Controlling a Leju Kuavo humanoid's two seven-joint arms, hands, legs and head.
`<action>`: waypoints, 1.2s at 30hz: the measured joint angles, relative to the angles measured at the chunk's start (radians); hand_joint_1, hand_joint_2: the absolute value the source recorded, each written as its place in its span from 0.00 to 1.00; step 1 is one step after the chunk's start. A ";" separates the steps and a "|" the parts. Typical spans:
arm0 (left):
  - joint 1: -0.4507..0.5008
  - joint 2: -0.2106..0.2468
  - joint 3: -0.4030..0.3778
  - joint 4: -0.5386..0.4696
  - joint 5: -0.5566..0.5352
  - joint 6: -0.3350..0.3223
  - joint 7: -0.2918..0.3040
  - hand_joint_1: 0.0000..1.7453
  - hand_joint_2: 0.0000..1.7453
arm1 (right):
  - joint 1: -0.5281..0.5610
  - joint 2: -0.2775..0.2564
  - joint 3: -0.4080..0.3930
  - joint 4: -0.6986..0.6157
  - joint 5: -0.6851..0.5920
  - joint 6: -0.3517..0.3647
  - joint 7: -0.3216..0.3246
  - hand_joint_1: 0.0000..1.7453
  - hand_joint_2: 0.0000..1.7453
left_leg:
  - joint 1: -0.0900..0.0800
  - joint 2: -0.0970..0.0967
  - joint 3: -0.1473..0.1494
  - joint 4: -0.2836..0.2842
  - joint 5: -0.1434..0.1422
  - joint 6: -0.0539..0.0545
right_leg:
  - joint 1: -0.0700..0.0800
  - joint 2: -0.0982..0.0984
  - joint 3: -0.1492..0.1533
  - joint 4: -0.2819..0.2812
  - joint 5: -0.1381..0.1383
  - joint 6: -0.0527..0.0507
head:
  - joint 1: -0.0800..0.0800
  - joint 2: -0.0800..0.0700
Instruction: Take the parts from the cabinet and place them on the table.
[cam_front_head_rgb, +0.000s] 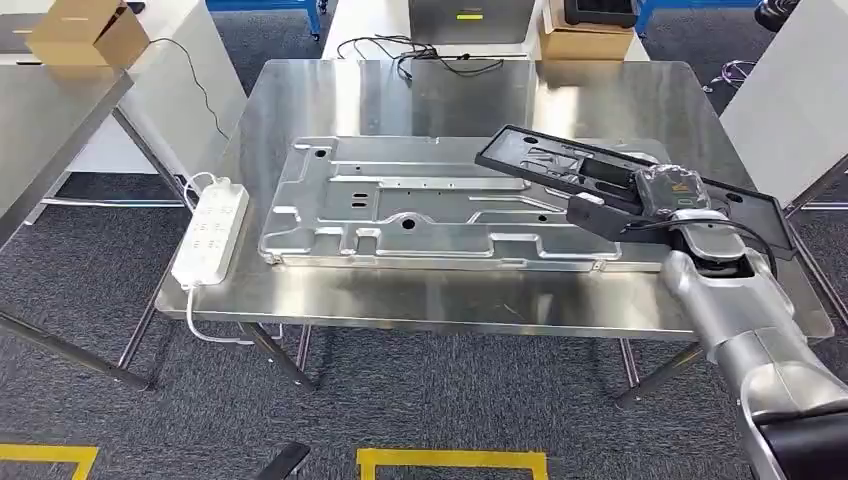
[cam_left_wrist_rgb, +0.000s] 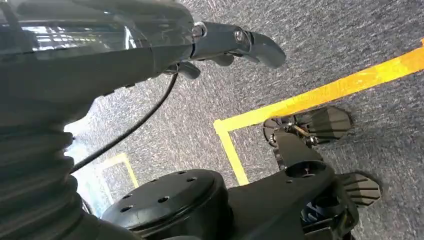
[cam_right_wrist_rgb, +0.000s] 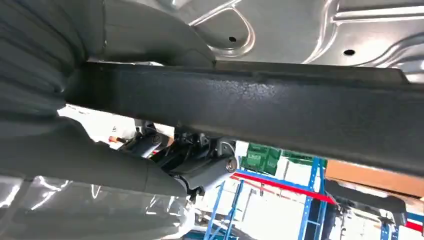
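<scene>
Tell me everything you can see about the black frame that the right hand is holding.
The black frame is a long, flat rectangular part, matt and slightly grainy, plastic by its look, with raised ribs and cut-outs inside a rim. The right hand grips it near its right half. It is tilted, its left end raised above the large stamped metal panel on the steel table. The right wrist view shows its dark textured edge crossing close over the panel; whether they touch cannot be told.

The table is showing brushed, reflective steel. At its centre the stamped panel is gleaming as bare smooth metal. At three o'clock the black tray is looking matt, grainy plastic. At nine o'clock the power strip is shining as glossy white plastic.
</scene>
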 joint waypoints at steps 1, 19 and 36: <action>0.000 0.000 -0.001 0.000 -0.002 -0.001 -0.003 0.00 1.00 | 0.000 0.000 0.000 0.000 0.000 0.000 0.000 0.77 1.00 | 0.001 0.000 0.000 0.000 0.000 -0.001 | 0.001 0.000 0.000 0.000 0.000 0.000 | 0.000 0.000; 0.001 0.000 -0.016 0.000 0.008 -0.027 -0.015 0.00 0.00 | -0.002 0.002 0.001 0.002 -0.002 -0.015 -0.002 0.00 0.00 | -0.004 0.000 -0.005 0.010 -0.001 -0.007 | -0.004 -0.001 0.003 -0.001 0.002 0.001 | 0.002 0.000; 0.001 0.000 -0.016 0.000 0.011 -0.025 -0.013 0.00 0.00 | -0.002 0.002 0.006 0.002 -0.002 -0.022 0.010 0.00 0.00 | -0.005 0.001 -0.005 0.011 -0.002 -0.006 | -0.004 -0.001 0.003 -0.001 0.002 0.002 | 0.003 0.000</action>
